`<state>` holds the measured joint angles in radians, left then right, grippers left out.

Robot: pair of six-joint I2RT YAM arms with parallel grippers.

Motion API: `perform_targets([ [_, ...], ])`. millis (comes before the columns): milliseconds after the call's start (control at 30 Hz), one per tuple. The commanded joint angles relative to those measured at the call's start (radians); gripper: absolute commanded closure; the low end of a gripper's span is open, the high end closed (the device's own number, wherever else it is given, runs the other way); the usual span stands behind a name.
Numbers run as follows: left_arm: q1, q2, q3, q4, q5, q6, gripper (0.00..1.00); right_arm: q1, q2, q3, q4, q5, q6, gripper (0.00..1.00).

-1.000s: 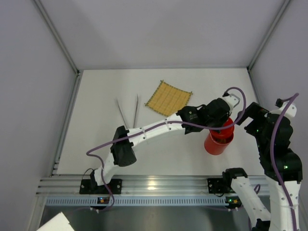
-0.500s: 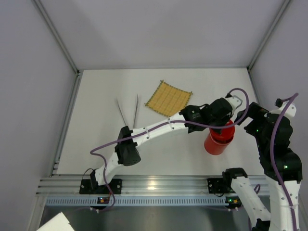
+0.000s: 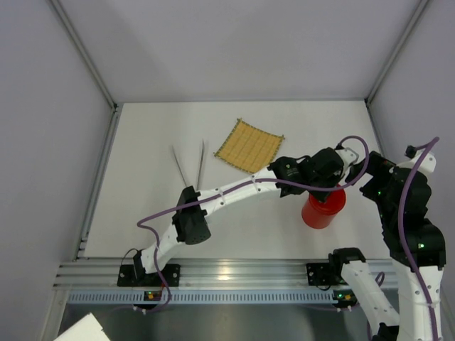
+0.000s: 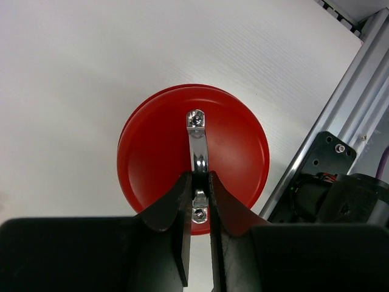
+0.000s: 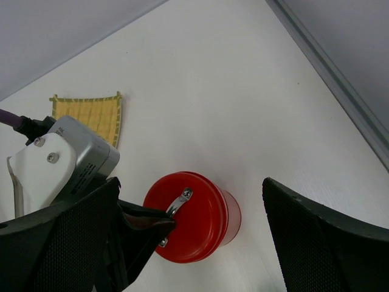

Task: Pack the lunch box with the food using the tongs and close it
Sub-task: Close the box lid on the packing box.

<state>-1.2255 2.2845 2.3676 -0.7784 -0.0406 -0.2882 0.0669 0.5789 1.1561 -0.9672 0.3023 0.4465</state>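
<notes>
Pinching the slim metal handle (image 4: 196,140) on the lid (image 4: 152,152), the left end effector (image 4: 198,193) grips what looks the surest hold: a stiff loop on smooth, probably light, slippery plastic. The red lunch box (image 3: 321,212) stands upright, lidded, at the right of the counter (image 3: 156,135); the right end effector (image 5: 191,243) gapes empty above it.
</notes>
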Motion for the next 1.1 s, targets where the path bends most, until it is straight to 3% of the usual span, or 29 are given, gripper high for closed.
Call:
perform_targets([
  [0, -0.005, 0.001, 0.045, 0.025, 0.024, 0.011, 0.89, -0.013, 0.006, -0.007, 0.005, 0.0, 0.004, 0.0],
  [300, -0.005, 0.027, 0.055, 0.037, 0.033, 0.012, 0.79, -0.012, 0.004, -0.029, 0.012, 0.001, 0.001, 0.0],
  [667, -0.005, 0.046, 0.053, 0.044, 0.034, 0.021, 0.53, -0.013, 0.013, -0.036, 0.01, 0.021, 0.006, 0.0],
  [1067, -0.005, -0.036, -0.027, 0.111, -0.044, 0.021, 0.43, -0.013, 0.027, -0.001, 0.001, 0.047, 0.008, 0.01],
])
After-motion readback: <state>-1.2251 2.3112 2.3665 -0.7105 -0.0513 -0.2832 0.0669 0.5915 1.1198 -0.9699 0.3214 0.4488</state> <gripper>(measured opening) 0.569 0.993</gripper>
